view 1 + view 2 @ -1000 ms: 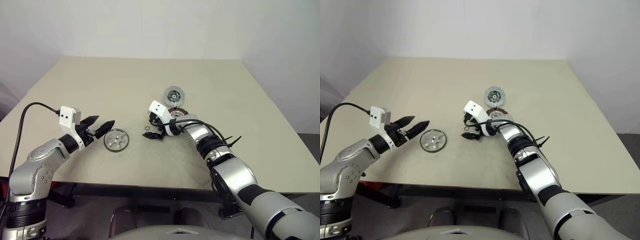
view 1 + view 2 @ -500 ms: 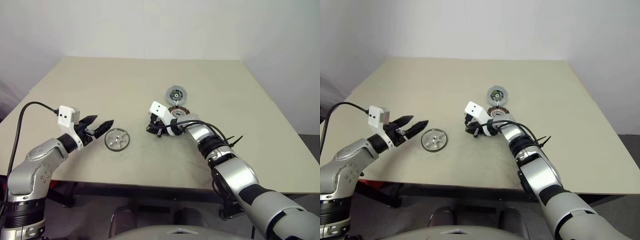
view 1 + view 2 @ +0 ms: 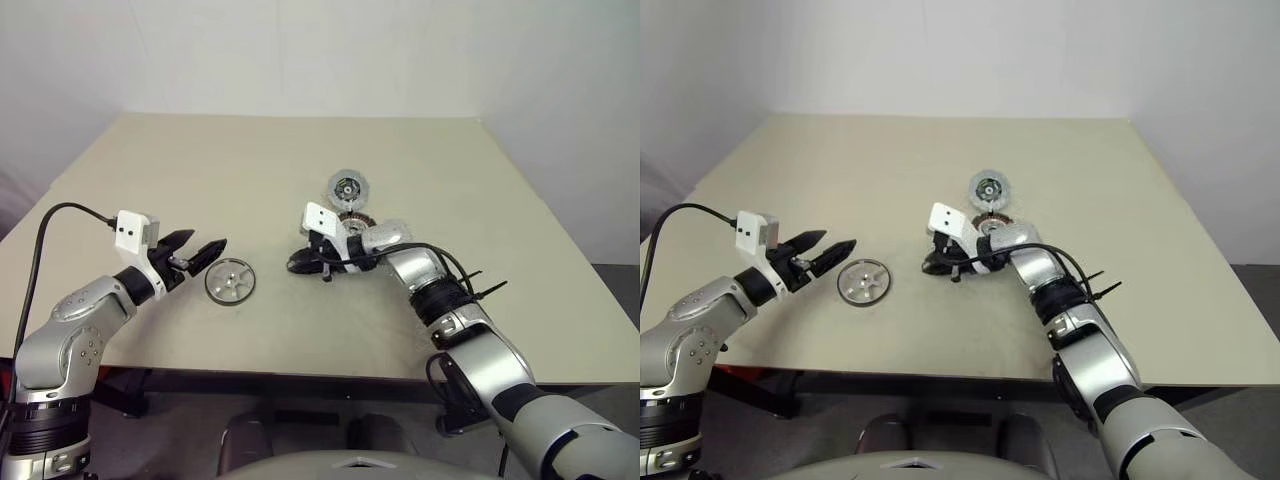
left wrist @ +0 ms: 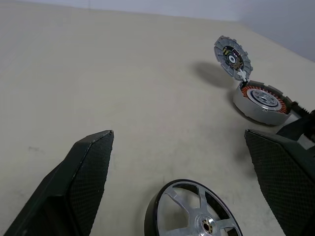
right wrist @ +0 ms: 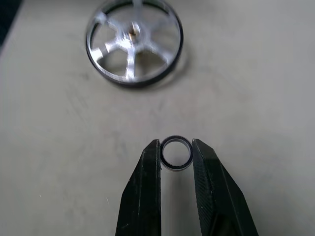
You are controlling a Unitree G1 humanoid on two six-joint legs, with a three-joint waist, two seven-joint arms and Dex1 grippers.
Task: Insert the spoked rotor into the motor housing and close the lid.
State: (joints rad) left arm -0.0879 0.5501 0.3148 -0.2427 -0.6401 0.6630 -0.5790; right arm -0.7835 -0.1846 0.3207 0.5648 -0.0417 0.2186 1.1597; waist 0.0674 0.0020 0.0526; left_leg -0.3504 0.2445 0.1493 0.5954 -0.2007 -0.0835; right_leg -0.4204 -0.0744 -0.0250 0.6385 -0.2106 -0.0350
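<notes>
One silver disc [image 4: 261,98] inside motor housing [image 4: 262,103]

My two head views look forward and down over the whole surface [image 3: 200,160] from close side-by-side positions. My left wrist view sits low, facing across toward the motor housing [image 4: 261,102]. My right wrist view looks steeply down, close in. All views share the spoked rotor [image 5: 134,42].
</notes>
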